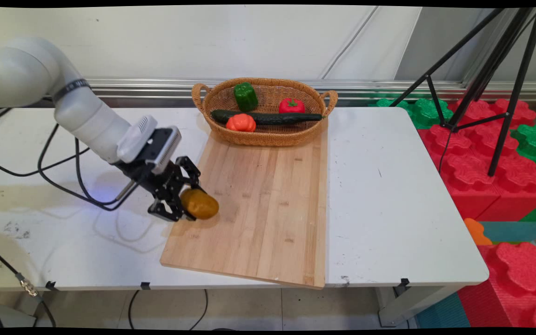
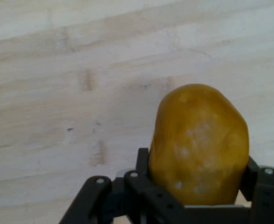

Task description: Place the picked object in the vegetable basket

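Gripper (image 1: 189, 201) clamped on a potato (image 1: 199, 204) over the board's (image 1: 268, 195) left edge.
The potato sticks out past the fingers toward the board's middle, its long axis in line with the hand, held just above the wood. At the board's far edge, well apart, sits a basket (image 1: 264, 136) holding a pepper (image 1: 245, 96), cucumber (image 1: 268, 117) and two tomatoes.

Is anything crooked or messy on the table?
Yes, a little. The wooden board lies askew, and its near corner sticks out past the table edge. The gripper holds a potato just above the board's left side. The vegetables sit tidily in the basket; nothing is spilled.
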Robot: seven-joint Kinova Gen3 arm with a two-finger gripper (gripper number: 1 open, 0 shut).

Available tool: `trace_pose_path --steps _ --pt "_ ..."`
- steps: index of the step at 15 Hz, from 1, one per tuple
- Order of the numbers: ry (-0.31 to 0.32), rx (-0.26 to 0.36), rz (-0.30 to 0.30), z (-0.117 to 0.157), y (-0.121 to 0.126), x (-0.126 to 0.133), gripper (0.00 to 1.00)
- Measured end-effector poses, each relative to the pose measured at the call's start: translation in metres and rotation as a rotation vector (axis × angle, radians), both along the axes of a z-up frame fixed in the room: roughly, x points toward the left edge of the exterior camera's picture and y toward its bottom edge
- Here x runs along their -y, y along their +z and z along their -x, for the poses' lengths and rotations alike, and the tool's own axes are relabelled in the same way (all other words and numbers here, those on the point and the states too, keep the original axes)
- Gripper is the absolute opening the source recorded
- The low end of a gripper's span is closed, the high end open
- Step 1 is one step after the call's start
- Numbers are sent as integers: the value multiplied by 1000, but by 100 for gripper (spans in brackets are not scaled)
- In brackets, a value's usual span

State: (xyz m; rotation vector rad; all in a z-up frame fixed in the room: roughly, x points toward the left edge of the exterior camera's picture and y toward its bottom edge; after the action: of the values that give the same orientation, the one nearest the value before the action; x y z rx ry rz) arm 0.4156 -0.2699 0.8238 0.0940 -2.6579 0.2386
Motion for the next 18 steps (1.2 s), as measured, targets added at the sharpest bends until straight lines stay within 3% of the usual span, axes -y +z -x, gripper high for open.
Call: trace_pose_path --steps 9,18 --pt "170 -127 34 -25 64 10 0" --pt "393 -255 120 -47 113 60 0"
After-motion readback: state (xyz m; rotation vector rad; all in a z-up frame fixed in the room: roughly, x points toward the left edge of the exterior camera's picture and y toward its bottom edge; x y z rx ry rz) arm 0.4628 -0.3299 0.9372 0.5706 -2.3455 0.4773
